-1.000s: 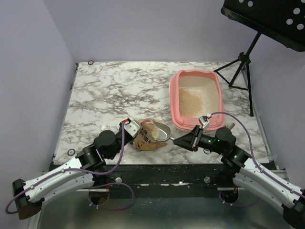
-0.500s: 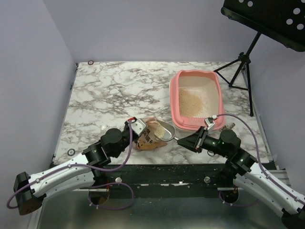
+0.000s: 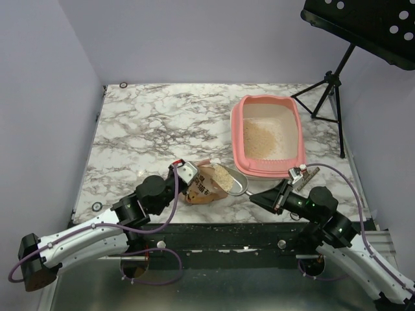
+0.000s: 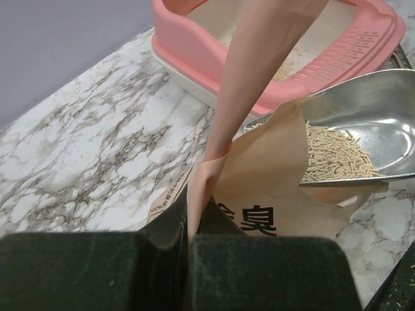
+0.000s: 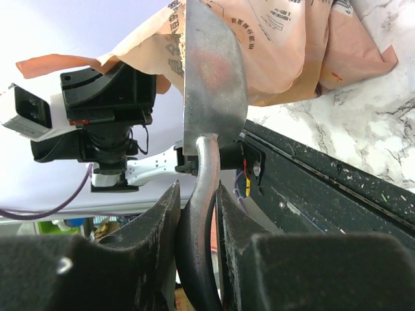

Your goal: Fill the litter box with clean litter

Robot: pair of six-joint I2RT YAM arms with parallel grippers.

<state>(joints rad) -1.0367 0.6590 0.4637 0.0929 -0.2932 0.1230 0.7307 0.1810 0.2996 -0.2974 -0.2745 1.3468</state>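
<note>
Litter point(image 4: 336, 155) fills the scoop point(image 4: 384, 111), right claw point(image 5: 198, 197) clamping its handle point(image 5: 202, 165), left claw point(image 4: 190, 236) pinching the bag point(image 4: 272, 189).

Paper bag point(image 4: 272, 194), near edge of counter point(image 3: 149, 123): left wrist view shows bold black CJK print, one whole character resembling 臭, its neighbour cut off by a fold. Smaller black print lines on the bag in the other views, too small to read.

You had your right end effector point(image 3: 258, 197) holding the scoop point(image 3: 239, 186), heaped with litter point(image 3: 222, 175), at the bag point(image 3: 202, 190) your left end effector point(image 3: 188, 173) gripped, near the box point(image 3: 237, 142).
</note>
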